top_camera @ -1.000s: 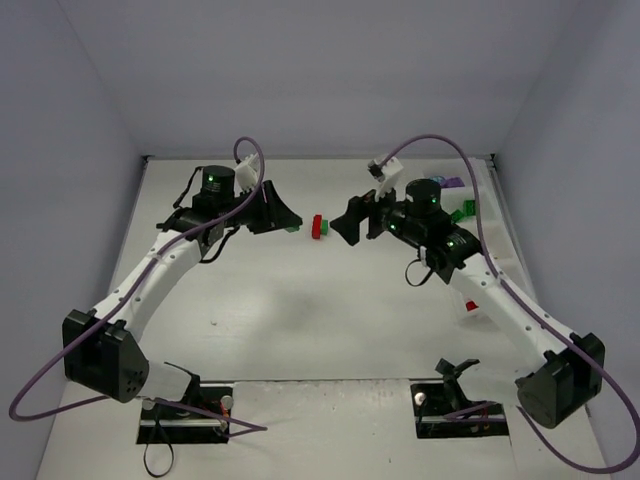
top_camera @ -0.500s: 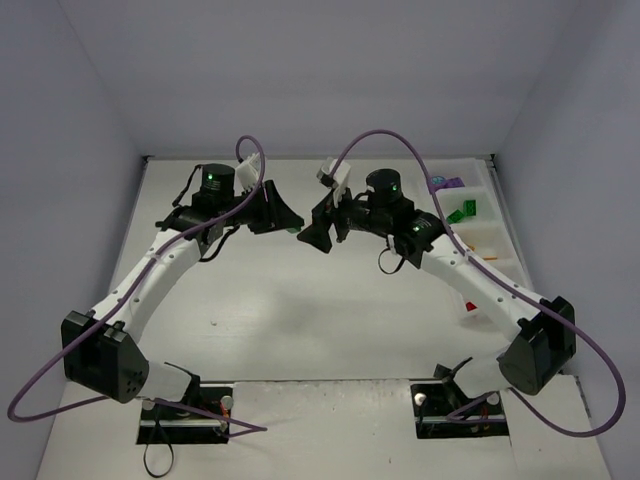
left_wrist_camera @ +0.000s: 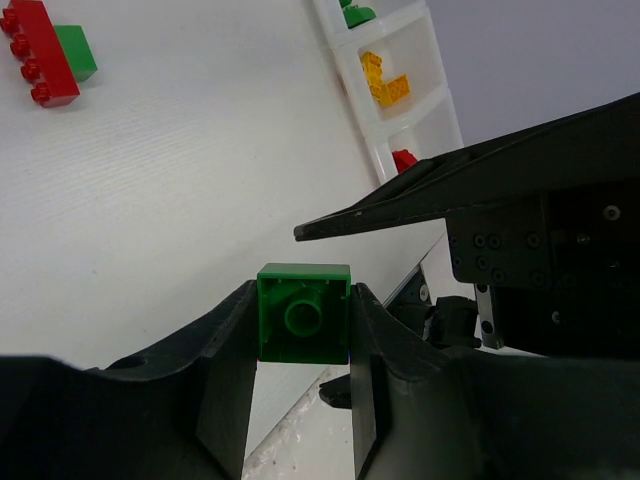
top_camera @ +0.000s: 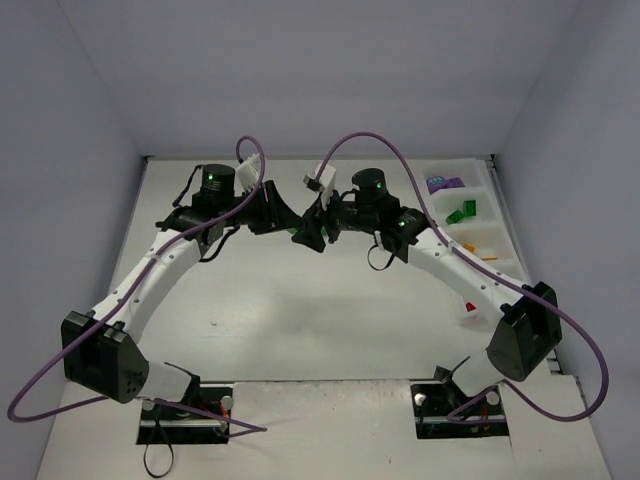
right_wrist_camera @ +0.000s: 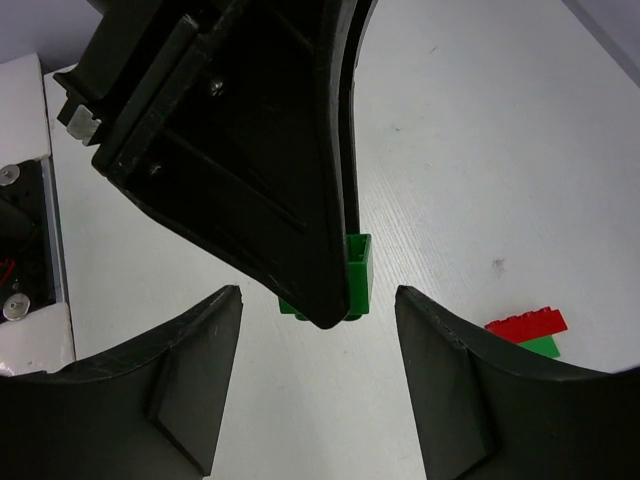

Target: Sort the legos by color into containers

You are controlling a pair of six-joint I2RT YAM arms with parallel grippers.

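right hand (top_camera: pixel 308 233) has swung left, parted, beside left hand (top_camera: pixel 287 218) gripping one green lego (left_wrist_camera: pixel 303 326).

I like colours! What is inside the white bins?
Purple legos, two green ones, yellow ones and a red one, each in its own bin. The right arm covers part of the tray.

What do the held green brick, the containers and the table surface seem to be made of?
The green brick looks like hard moulded plastic, smooth and slightly glossy, with crisp edges and a round tube underneath. The containers seem thin opaque white plastic; their walls look solid. The table is matte white with fine parallel grain: painted wood or laminate, unclear.
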